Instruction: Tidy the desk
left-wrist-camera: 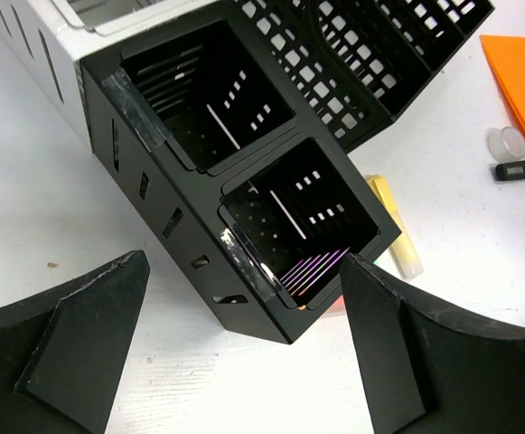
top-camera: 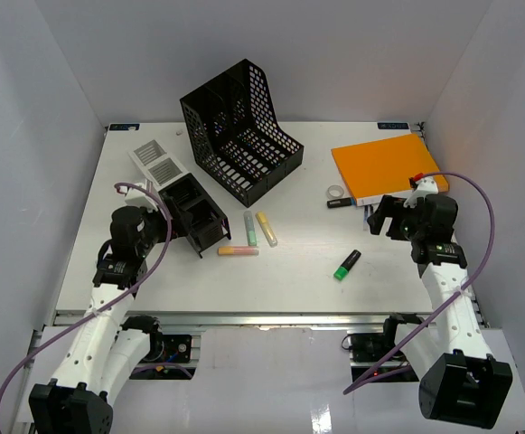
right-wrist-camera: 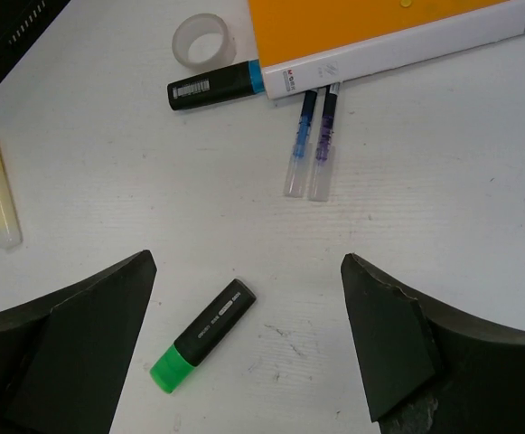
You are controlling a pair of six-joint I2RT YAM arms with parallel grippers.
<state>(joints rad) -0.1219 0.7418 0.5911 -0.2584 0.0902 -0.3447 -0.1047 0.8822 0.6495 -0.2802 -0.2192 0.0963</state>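
The desk (top-camera: pixel 289 285) is a wide white tabletop. A black desk organizer (top-camera: pixel 194 215) lies on its side at the left, joined to a white section (top-camera: pixel 158 163). My left gripper (top-camera: pixel 160 222) stands open just in front of it; in the left wrist view the organizer's open compartments (left-wrist-camera: pixel 271 194) face the open left gripper (left-wrist-camera: pixel 244 262), untouched. My right gripper (top-camera: pixel 389 218) hangs open at the right, above a black highlighter with a green cap (right-wrist-camera: pixel 203 334), which lies apart from both fingers. Neither gripper holds anything.
A black mesh file rack (top-camera: pixel 239 131) stands at the back. Green (top-camera: pixel 250 228), yellow (top-camera: pixel 267 229) and orange (top-camera: pixel 238 250) highlighters lie mid-table. An orange notebook (top-camera: pixel 387 165), a tape roll (right-wrist-camera: pixel 199 39), a black marker (right-wrist-camera: pixel 215 84) and two pens (right-wrist-camera: pixel 312 149) lie at the right.
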